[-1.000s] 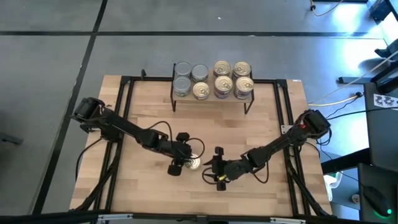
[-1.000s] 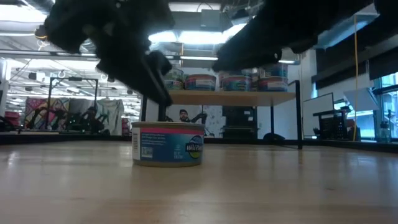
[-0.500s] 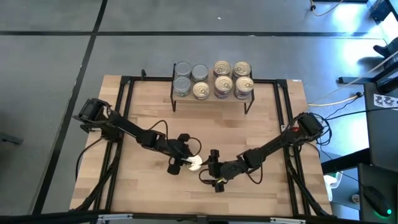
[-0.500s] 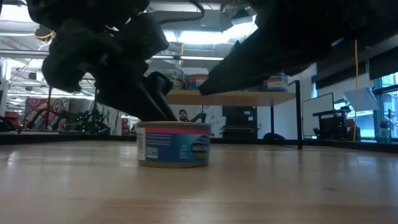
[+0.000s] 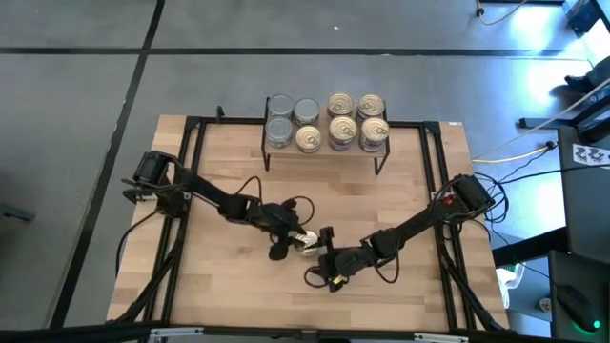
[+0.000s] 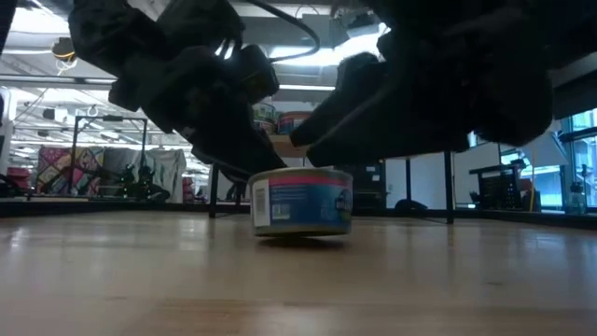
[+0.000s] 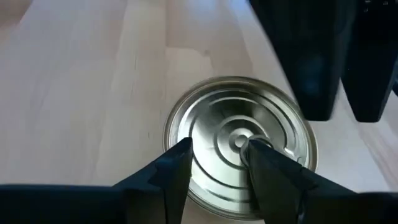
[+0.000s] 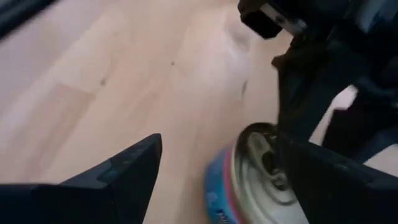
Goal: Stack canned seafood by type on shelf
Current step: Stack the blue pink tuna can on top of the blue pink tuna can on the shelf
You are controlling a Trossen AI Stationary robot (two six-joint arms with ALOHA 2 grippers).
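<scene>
Light wood table (image 5: pixel 400 191), black frame rails along its edges. Shelf (image 5: pixel 324 150) stands at the far edge on thin black legs, well clear of both sets of jaws. On it: silver-top cans (image 5: pixel 292 121) on one side, gold-top cans (image 5: pixel 355 121) on the other. One silver-top can (image 6: pixel 300 201) is tilted just off the bare tabletop mid-table, right under the left jaws, between the right jaws.

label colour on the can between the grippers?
Blue with a pink band at the top on the can; clearest in the low view.
</scene>
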